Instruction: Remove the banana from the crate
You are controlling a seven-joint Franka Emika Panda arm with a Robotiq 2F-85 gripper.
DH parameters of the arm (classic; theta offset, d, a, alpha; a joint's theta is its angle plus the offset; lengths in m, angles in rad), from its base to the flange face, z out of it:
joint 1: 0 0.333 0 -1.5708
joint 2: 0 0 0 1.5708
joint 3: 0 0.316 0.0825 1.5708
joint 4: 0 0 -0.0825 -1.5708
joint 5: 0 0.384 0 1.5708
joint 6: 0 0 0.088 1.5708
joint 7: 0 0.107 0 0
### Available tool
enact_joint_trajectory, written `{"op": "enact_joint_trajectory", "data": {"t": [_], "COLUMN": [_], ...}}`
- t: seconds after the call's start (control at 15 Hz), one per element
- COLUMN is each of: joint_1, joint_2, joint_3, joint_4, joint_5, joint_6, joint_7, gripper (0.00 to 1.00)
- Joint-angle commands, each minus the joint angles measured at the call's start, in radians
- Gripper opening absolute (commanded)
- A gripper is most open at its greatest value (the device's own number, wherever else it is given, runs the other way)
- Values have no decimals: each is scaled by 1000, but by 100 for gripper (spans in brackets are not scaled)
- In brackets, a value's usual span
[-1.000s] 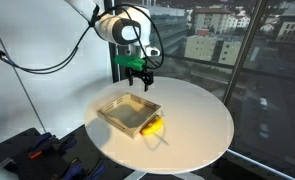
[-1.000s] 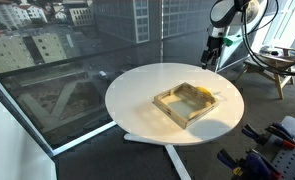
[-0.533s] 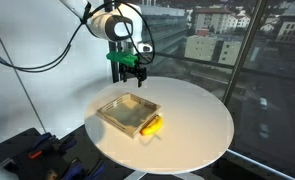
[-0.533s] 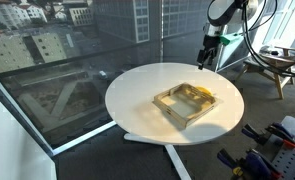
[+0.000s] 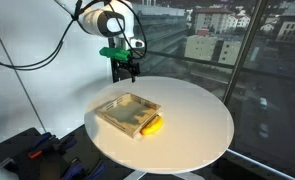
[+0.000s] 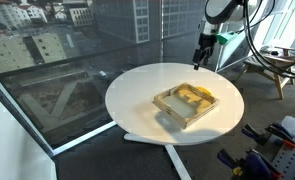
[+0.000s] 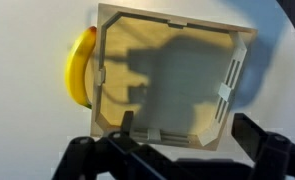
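Note:
The light-wood crate (image 5: pixel 108 106) sits on the round white table (image 5: pixel 199 120) and is empty. It also shows in the other exterior view (image 6: pixel 168 96) and the wrist view (image 7: pixel 177 80). The small yellow banana (image 5: pixel 152 125) lies on the table outside the crate, against its outer wall. It also shows in the wrist view (image 7: pixel 80 68) and in an exterior view (image 6: pixel 197 94). My gripper (image 5: pixel 124 72) hangs open and empty high above the crate. It appears in an exterior view (image 6: pixel 200 58) and in the wrist view (image 7: pixel 185 135).
The table (image 6: pixel 137 95) stands next to tall glass windows (image 5: pixel 257 70). A cable (image 5: pixel 27 60) loops to the arm. Tools lie beside the table. A wooden chair (image 6: pixel 272 65) stands behind the table.
My gripper has moved up and sideways above the crate. The crate and banana have not moved.

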Motion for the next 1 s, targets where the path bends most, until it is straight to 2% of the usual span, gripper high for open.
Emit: {"op": "enact_joint_trajectory", "data": {"t": [0.0, 0.73, 0.93], "joint_1": [19, 48, 46], "joint_2": [-35, -45, -13], "joint_3": [10, 28, 26], "joint_4": [-21, -22, 1], "joint_5": [7, 9, 0], "joint_6": [2, 6, 0], "joint_7": [22, 16, 1], "gripper": [100, 100, 100]}}
